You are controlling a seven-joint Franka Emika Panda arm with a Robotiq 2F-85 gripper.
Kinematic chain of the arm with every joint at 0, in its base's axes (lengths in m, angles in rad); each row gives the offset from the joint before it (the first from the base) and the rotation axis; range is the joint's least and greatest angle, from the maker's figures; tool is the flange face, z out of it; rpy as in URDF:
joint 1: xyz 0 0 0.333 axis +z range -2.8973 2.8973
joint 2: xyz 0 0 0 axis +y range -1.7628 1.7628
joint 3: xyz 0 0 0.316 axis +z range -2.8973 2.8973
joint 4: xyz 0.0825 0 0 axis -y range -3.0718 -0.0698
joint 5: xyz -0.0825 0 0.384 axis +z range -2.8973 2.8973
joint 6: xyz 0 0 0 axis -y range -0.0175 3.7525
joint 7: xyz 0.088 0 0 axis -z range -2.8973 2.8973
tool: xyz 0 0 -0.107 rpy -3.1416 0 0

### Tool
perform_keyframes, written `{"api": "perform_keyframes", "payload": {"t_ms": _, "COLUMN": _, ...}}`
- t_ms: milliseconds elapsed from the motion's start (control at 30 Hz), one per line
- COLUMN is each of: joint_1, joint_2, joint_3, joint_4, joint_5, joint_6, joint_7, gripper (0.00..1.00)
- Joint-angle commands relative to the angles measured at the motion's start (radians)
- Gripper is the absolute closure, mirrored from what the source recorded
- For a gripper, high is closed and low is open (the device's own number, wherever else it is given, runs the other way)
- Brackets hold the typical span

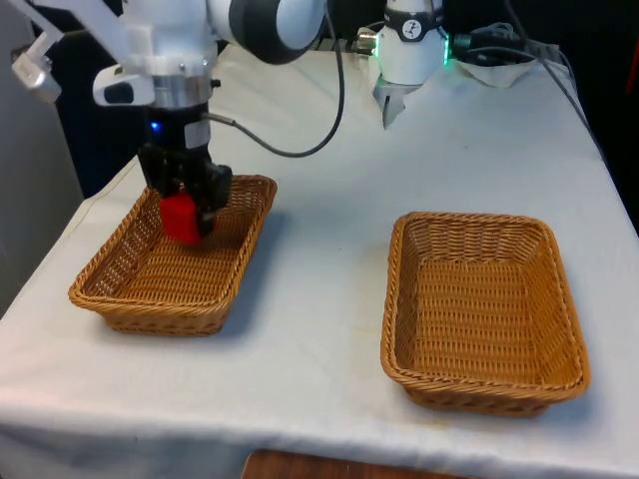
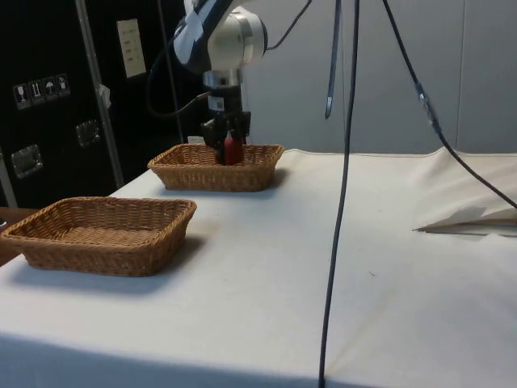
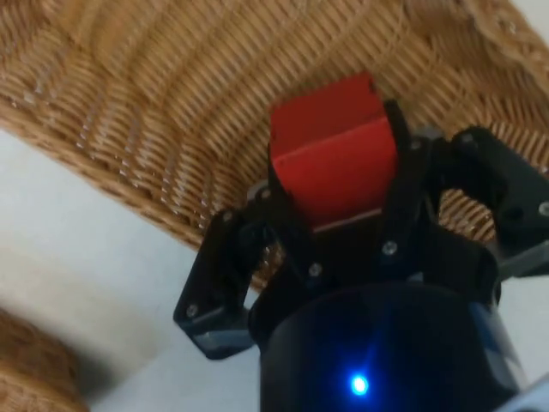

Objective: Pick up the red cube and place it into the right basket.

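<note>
Red cube (image 1: 181, 218) held tilted over the front view's left basket (image 1: 120, 299).

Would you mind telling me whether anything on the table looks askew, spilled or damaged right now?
Nothing stands out. Both wicker baskets sit flat and look intact: the basket on the front view's left and the basket on its right. The gripper is shut on the red cube, held tilted above the left one.
</note>
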Motion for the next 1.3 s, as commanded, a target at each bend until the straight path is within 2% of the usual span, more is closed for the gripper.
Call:
{"api": "perform_keyframes", "payload": {"t_ms": 0, "joint_1": -0.017, "joint_2": 0.016, "joint_3": 0.006, "joint_4": 0.025, "joint_5": 0.013, "joint_6": -0.018, "joint_7": -0.009, "gripper": 0.97}}
{"api": "perform_keyframes", "payload": {"t_ms": 100, "joint_1": -0.017, "joint_2": 0.040, "joint_3": -0.008, "joint_4": 0.045, "joint_5": 0.040, "joint_6": -0.028, "joint_7": -0.021, "gripper": 0.97}}
{"api": "perform_keyframes", "payload": {"t_ms": 233, "joint_1": -0.016, "joint_2": 0.046, "joint_3": -0.012, "joint_4": 0.052, "joint_5": 0.047, "joint_6": -0.030, "joint_7": -0.023, "gripper": 0.97}}
{"api": "perform_keyframes", "payload": {"t_ms": 267, "joint_1": -0.010, "joint_2": 0.044, "joint_3": -0.016, "joint_4": 0.044, "joint_5": 0.045, "joint_6": -0.023, "joint_7": -0.022, "gripper": 0.97}}
{"api": "perform_keyframes", "payload": {"t_ms": 333, "joint_1": -0.017, "joint_2": 0.047, "joint_3": -0.012, "joint_4": 0.052, "joint_5": 0.048, "joint_6": -0.029, "joint_7": -0.023, "gripper": 0.96}}
{"api": "perform_keyframes", "payload": {"t_ms": 400, "joint_1": -0.017, "joint_2": 0.048, "joint_3": -0.012, "joint_4": 0.052, "joint_5": 0.048, "joint_6": -0.029, "joint_7": -0.023, "gripper": 0.81}}
{"api": "perform_keyframes", "payload": {"t_ms": 467, "joint_1": -0.017, "joint_2": 0.048, "joint_3": -0.012, "joint_4": 0.052, "joint_5": 0.048, "joint_6": -0.028, "joint_7": -0.023, "gripper": 0.49}}
{"api": "perform_keyframes", "payload": {"t_ms": 533, "joint_1": -0.017, "joint_2": 0.048, "joint_3": -0.012, "joint_4": 0.053, "joint_5": 0.048, "joint_6": -0.028, "joint_7": -0.023, "gripper": 0.29}}
{"api": "perform_keyframes", "payload": {"t_ms": 567, "joint_1": -0.010, "joint_2": 0.044, "joint_3": -0.016, "joint_4": 0.044, "joint_5": 0.045, "joint_6": -0.023, "joint_7": -0.022, "gripper": 0.19}}
{"api": "perform_keyframes", "payload": {"t_ms": 600, "joint_1": -0.017, "joint_2": 0.049, "joint_3": -0.012, "joint_4": 0.053, "joint_5": 0.048, "joint_6": -0.028, "joint_7": -0.023, "gripper": 0.19}}
{"api": "perform_keyframes", "payload": {"t_ms": 667, "joint_1": -0.017, "joint_2": 0.049, "joint_3": -0.012, "joint_4": 0.053, "joint_5": 0.048, "joint_6": -0.027, "joint_7": -0.023, "gripper": 0.03}}
{"api": "perform_keyframes", "payload": {"t_ms": 700, "joint_1": -0.017, "joint_2": 0.049, "joint_3": -0.012, "joint_4": 0.053, "joint_5": 0.048, "joint_6": -0.027, "joint_7": -0.023, "gripper": 0.00}}
{"api": "perform_keyframes", "payload": {"t_ms": 833, "joint_1": -0.017, "joint_2": 0.049, "joint_3": -0.012, "joint_4": 0.053, "joint_5": 0.048, "joint_6": -0.027, "joint_7": -0.023, "gripper": 0.00}}
{"api": "perform_keyframes", "payload": {"t_ms": 867, "joint_1": -0.010, "joint_2": 0.044, "joint_3": -0.016, "joint_4": 0.044, "joint_5": 0.045, "joint_6": -0.023, "joint_7": -0.022, "gripper": 0.00}}
{"api": "perform_keyframes", "payload": {"t_ms": 900, "joint_1": -0.017, "joint_2": 0.049, "joint_3": -0.012, "joint_4": 0.053, "joint_5": 0.048, "joint_6": -0.027, "joint_7": -0.023, "gripper": 0.00}}
{"api": "perform_keyframes", "payload": {"t_ms": 1100, "joint_1": 0.002, "joint_2": 0.018, "joint_3": -0.046, "joint_4": 0.058, "joint_5": 0.037, "joint_6": -0.063, "joint_7": -0.028, "gripper": 0.00}}
{"api": "perform_keyframes", "payload": {"t_ms": 1133, "joint_1": -0.001, "joint_2": 0.028, "joint_3": -0.042, "joint_4": 0.060, "joint_5": 0.044, "joint_6": -0.051, "joint_7": -0.027, "gripper": 0.00}}
{"api": "perform_keyframes", "payload": {"t_ms": 1267, "joint_1": 0.013, "joint_2": -0.002, "joint_3": -0.067, "joint_4": 0.062, "joint_5": 0.032, "joint_6": -0.086, "joint_7": -0.036, "gripper": 0.00}}
